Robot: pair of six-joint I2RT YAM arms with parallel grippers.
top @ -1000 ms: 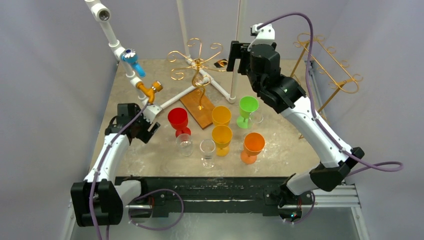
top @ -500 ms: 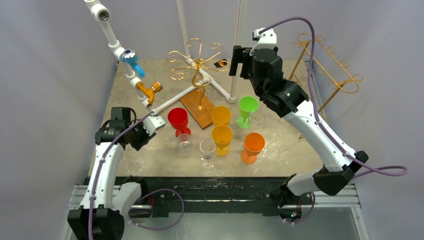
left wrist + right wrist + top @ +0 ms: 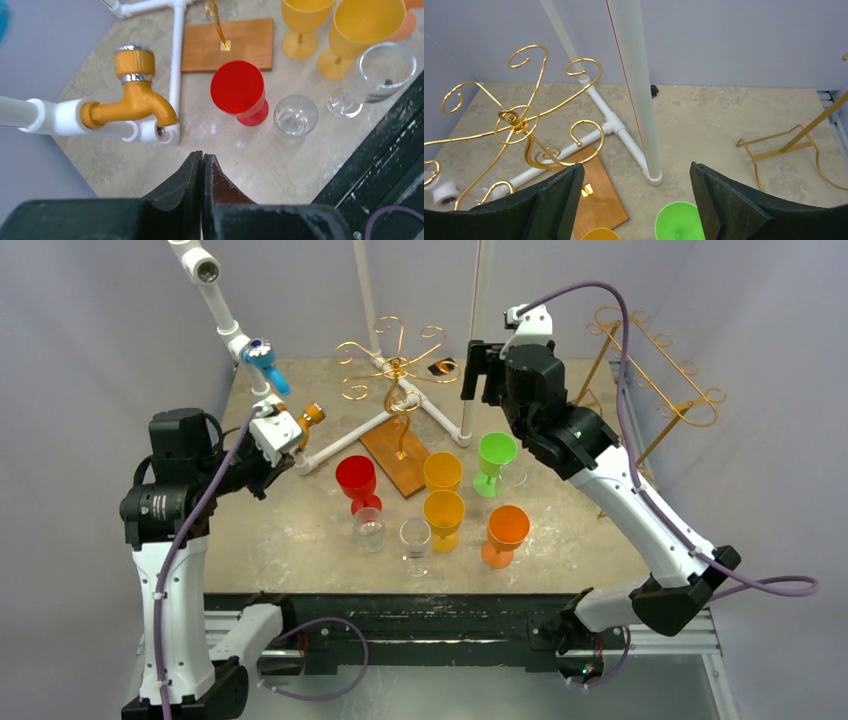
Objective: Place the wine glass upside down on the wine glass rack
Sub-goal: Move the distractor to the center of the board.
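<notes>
While the red glass [image 3: 238, 90] stands upright, left fingers [image 3: 192, 176] pressed together — empty, right fingers [image 3: 555, 204] spread wide

a robot lab test cell. the left arm [image 3: 175, 570] and right arm [image 3: 620, 490], trailing purple cables, are bolted to a black bar [image 3: 420, 618] on an aluminium rail [image 3: 665, 638] at the near edge of a stone-patterned desk [image 3: 300, 530]. plain lilac-grey walls [image 3: 90, 340] close it in. the things on it look like props: a white pipe frame [image 3: 225, 325] carrying a blue tap [image 3: 265, 358] and an orange tap [image 3: 132, 95], and a gold wire rack [image 3: 395, 365].
</notes>
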